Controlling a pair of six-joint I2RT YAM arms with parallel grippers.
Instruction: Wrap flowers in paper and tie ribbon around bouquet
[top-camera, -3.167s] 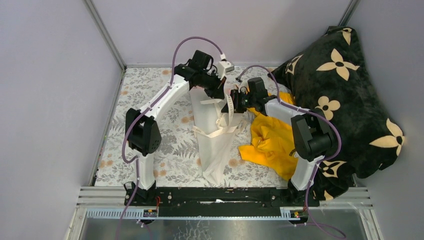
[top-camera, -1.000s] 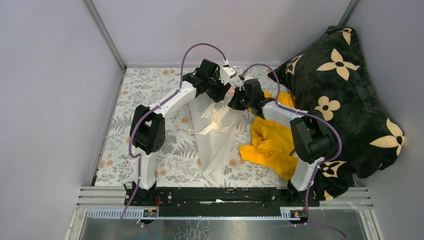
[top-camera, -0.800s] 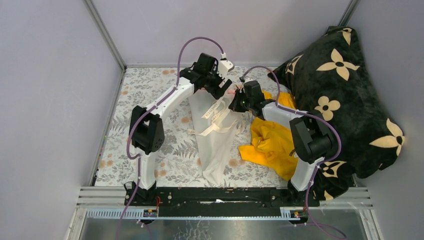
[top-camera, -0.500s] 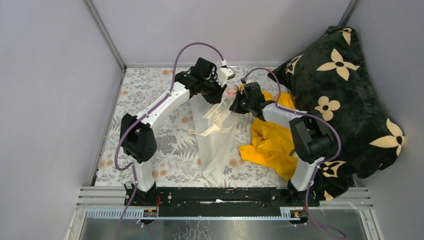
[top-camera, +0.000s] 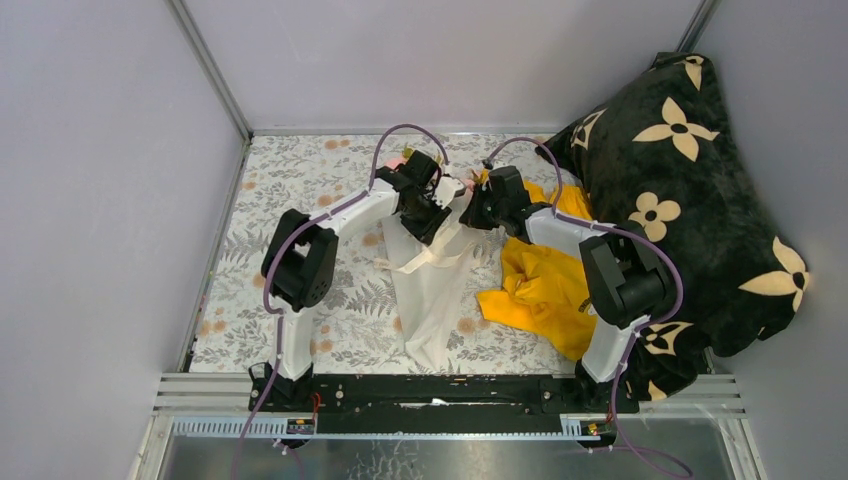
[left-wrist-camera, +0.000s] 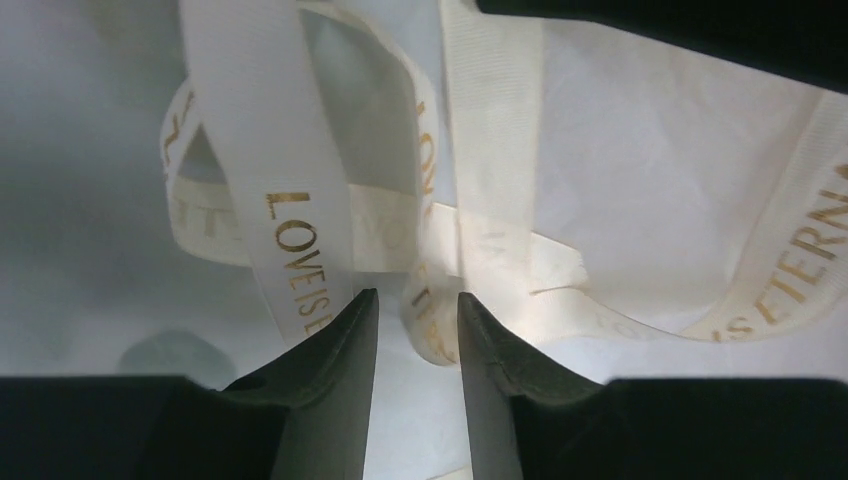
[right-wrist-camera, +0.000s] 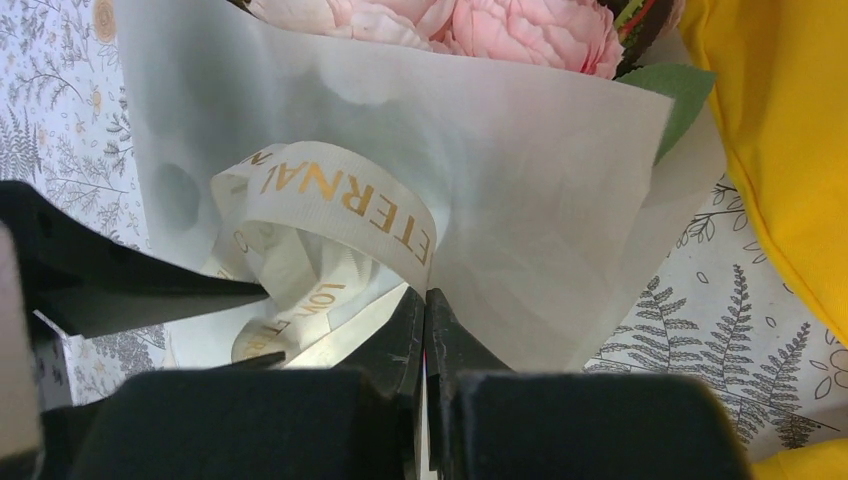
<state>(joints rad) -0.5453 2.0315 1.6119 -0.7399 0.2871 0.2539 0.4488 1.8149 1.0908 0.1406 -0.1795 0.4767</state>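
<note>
The bouquet lies on the patterned tablecloth, its white paper (top-camera: 430, 300) rolled into a cone around the pink flowers (right-wrist-camera: 480, 20). A cream ribbon (right-wrist-camera: 340, 190) with gold lettering is looped loosely over the paper's waist. My right gripper (right-wrist-camera: 425, 295) is shut on one strand of the ribbon, right of the cone in the top view (top-camera: 472, 212). My left gripper (left-wrist-camera: 415, 300) hangs over the paper (left-wrist-camera: 650, 150) with its jaws a little apart. A small ribbon loop (left-wrist-camera: 430, 320) sits at the tips, touching the right finger (left-wrist-camera: 485, 345). From above the left gripper (top-camera: 433, 218) is over the cone's upper part.
A crumpled yellow garment (top-camera: 540, 285) lies right of the bouquet, under my right arm. A big black pillow (top-camera: 690, 180) with cream flower shapes fills the right side. Grey walls close in the floral tablecloth (top-camera: 290, 180) at the left and back.
My left arm has swung its wrist down and nearer, from above the cone's far end onto the ribbon loops. The right gripper has closed on its strand, barely moving.
</note>
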